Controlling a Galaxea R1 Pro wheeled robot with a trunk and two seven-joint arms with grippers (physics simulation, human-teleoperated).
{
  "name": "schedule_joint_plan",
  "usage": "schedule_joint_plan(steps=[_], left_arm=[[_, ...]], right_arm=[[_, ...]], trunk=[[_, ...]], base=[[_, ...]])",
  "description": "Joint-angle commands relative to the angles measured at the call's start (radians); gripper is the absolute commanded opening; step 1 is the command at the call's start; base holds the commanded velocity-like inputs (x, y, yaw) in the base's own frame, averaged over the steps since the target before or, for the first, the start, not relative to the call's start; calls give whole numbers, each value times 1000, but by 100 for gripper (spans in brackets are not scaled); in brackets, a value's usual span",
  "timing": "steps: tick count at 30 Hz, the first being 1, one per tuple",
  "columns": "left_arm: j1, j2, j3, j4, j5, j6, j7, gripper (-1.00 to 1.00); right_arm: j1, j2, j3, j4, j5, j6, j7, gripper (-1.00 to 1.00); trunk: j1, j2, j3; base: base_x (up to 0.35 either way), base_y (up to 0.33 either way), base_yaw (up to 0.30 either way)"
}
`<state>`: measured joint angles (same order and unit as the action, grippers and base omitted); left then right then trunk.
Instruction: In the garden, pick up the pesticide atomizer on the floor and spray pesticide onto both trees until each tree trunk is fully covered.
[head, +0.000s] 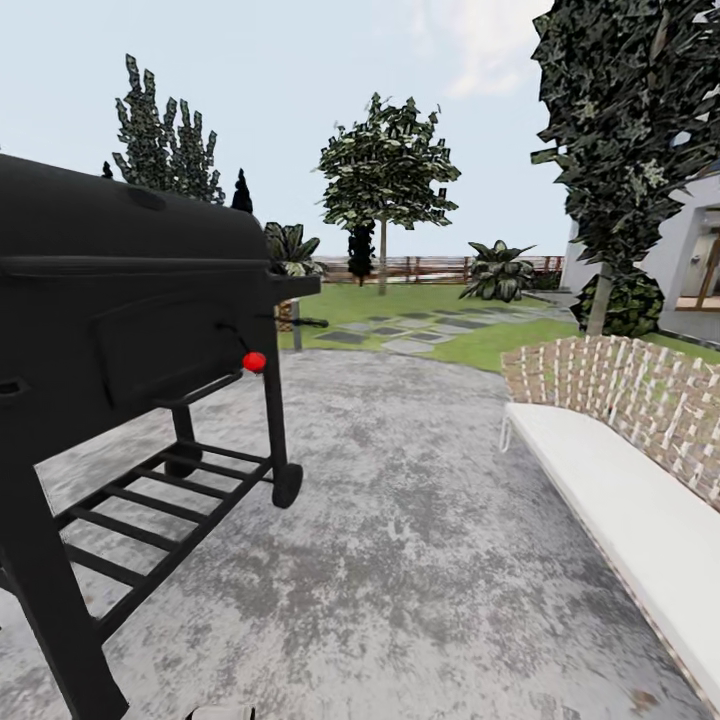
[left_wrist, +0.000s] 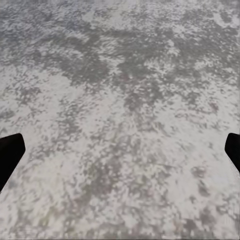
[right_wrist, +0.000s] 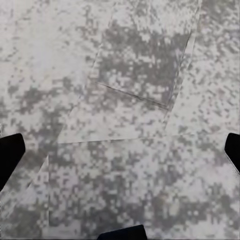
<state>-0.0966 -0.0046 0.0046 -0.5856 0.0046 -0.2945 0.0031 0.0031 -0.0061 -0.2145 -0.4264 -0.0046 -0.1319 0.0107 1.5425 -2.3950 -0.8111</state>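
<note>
Grey mottled paving (head: 420, 540), nearest item, spreads from the near edge across the middle of the head view. Black barrel grill (head: 120, 300), near left: closed lid, slatted lower shelf, one small wheel (head: 287, 484) on its right leg, red knob (head: 254, 361) on its right end. White-cushioned seat (head: 620, 500), near right, with a woven lattice back (head: 620, 385); it runs from the near right corner toward the middle distance. Stepping slabs (head: 410, 335), middle distance, lead from the paving into the green lawn of the garden (head: 420, 300). Tree with a thin pale trunk and a blocky green crown (head: 385, 185), far centre, upright on the lawn before a brown slatted fence (head: 430, 266). Dark narrow conifers (head: 165, 145), far left behind the grill. Dark leafy tree (head: 630, 130), right, next to a light-walled house (head: 690, 260). Broad-leaved shrub (head: 497, 270), far right of centre by the fence. Left tool (left_wrist: 120, 155): two dark fingertips at opposite edges of the left wrist view, spread wide, nothing between them, paving beneath. Right tool (right_wrist: 120, 155): fingertips likewise spread wide and empty over paving with slab seams.
</note>
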Motion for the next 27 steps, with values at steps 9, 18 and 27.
schedule_joint_plan(steps=[9, 18, 27], left_arm=[[0, 0, 0, 0, 0, 0, 0, 100], [0, 0, 0, 0, 0, 0, 0, 100], [0, 0, 0, 0, 0, 0, 0, 100]], right_arm=[[0, 0, 0, 0, -1, 0, -4, 100], [0, 1, 0, 0, 0, 1, -4, 100], [0, 0, 0, 0, 0, 1, -4, 100]], trunk=[[0, 0, 1], [0, 0, 1], [0, 0, 1]], base=[[330, 0, -56], [330, 0, -3], [330, 0, -209]])
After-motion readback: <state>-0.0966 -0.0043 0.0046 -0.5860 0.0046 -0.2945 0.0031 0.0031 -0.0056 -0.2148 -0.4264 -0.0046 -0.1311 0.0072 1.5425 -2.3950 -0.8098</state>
